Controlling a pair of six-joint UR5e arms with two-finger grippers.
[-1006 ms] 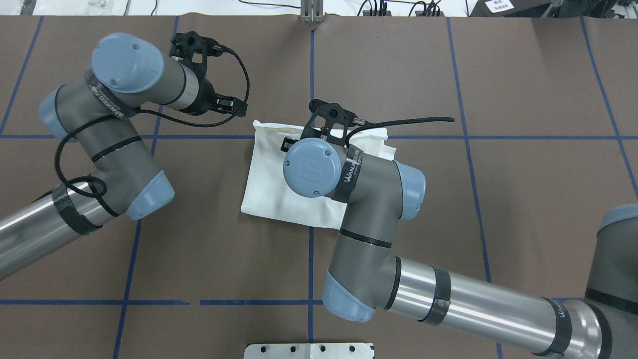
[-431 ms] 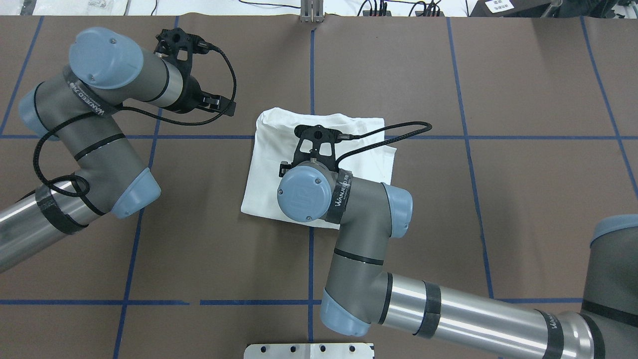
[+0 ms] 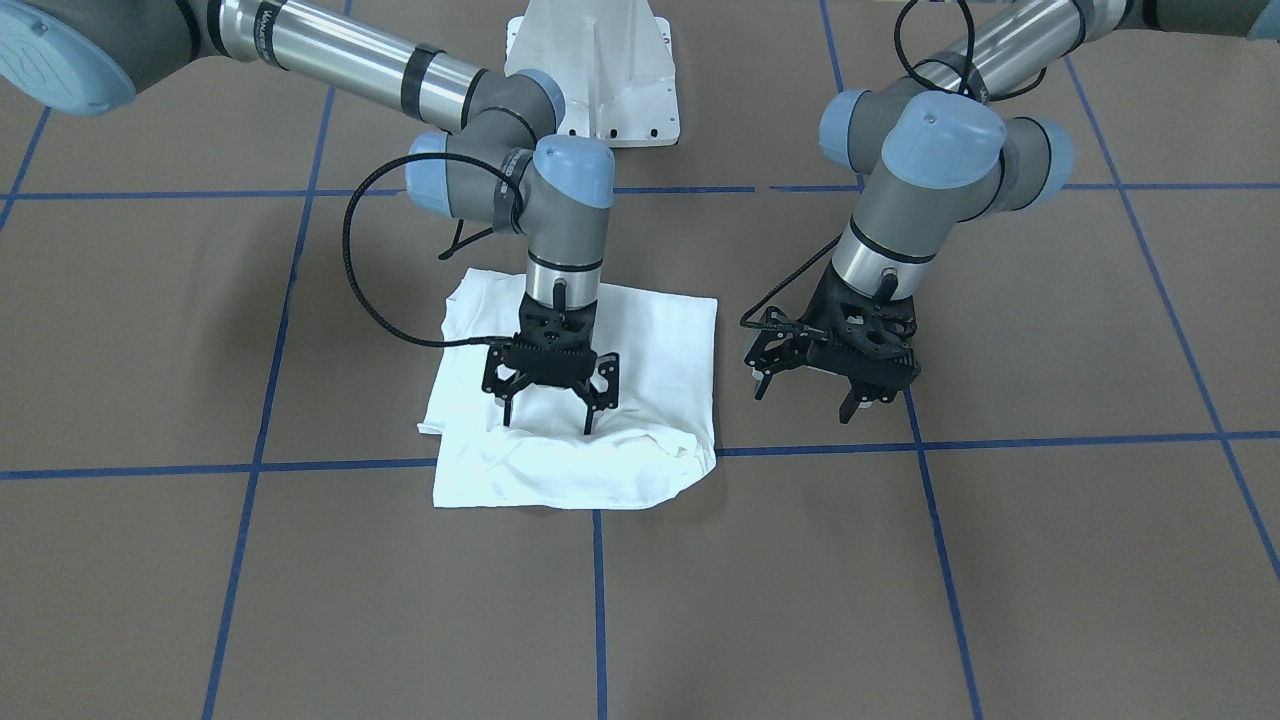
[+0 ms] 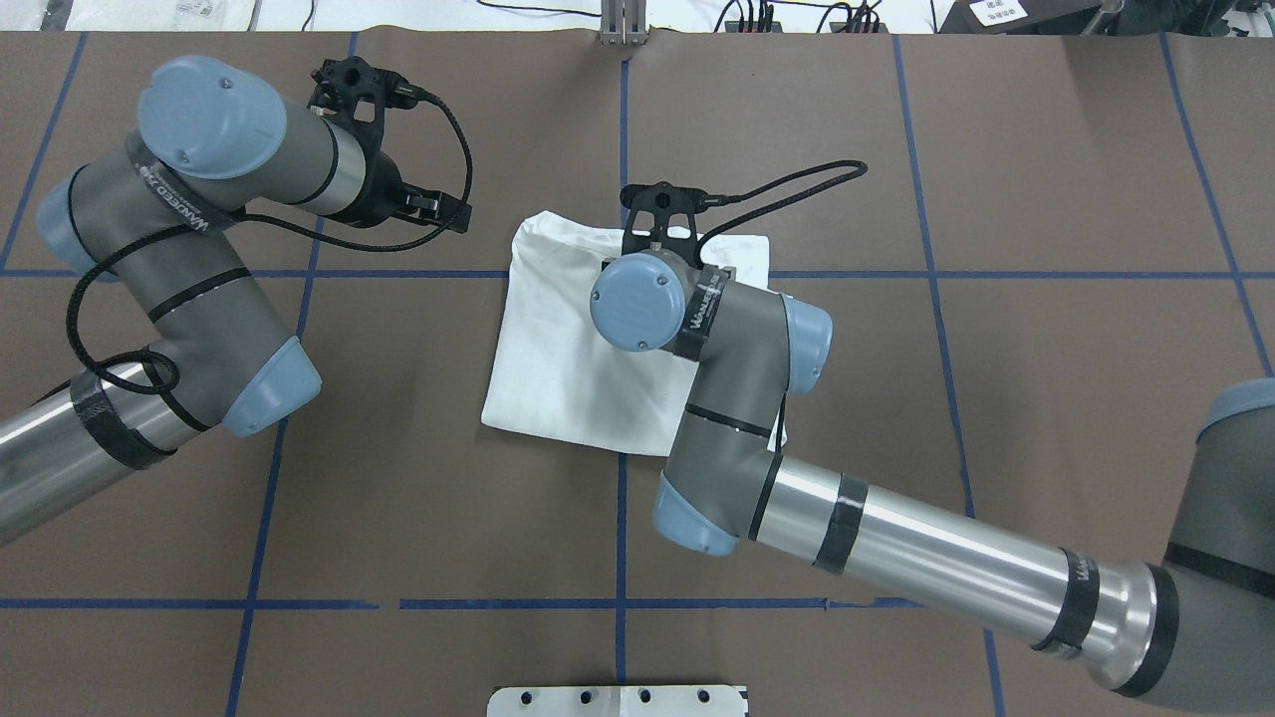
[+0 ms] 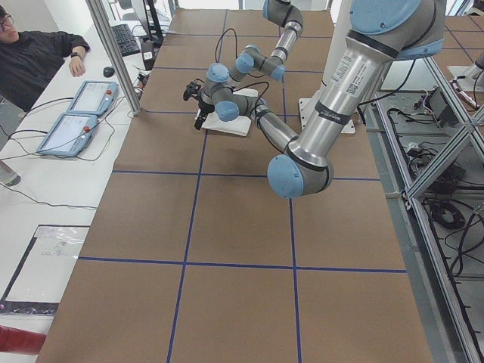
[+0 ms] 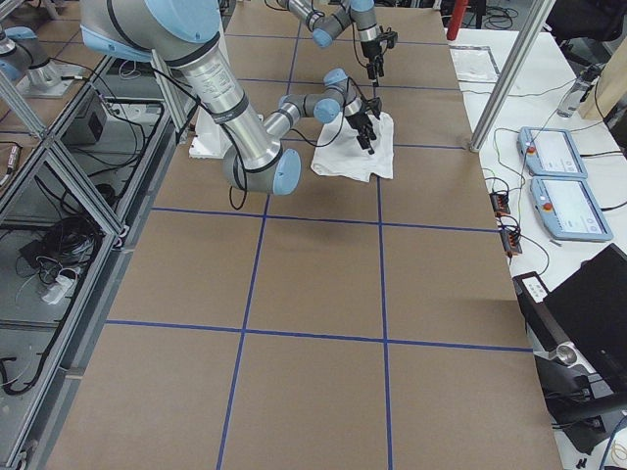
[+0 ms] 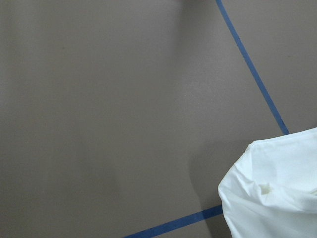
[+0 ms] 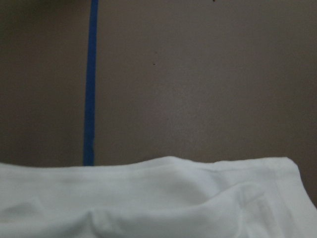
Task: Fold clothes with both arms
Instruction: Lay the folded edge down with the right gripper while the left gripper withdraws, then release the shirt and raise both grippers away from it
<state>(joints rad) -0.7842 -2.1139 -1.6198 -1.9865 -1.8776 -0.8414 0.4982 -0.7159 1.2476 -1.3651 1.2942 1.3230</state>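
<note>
Shirt (image 3: 640,340) looks nearly folded; right hand (image 3: 547,418), spread wide, hovers over its rumpled edge; left hand (image 3: 803,398) idles beside it, seemingly spread too. Next, flatten that edge.

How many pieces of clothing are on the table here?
1: a folded white shirt near the table's middle, below the open right gripper. Its layers could hide another; none shows.
</note>
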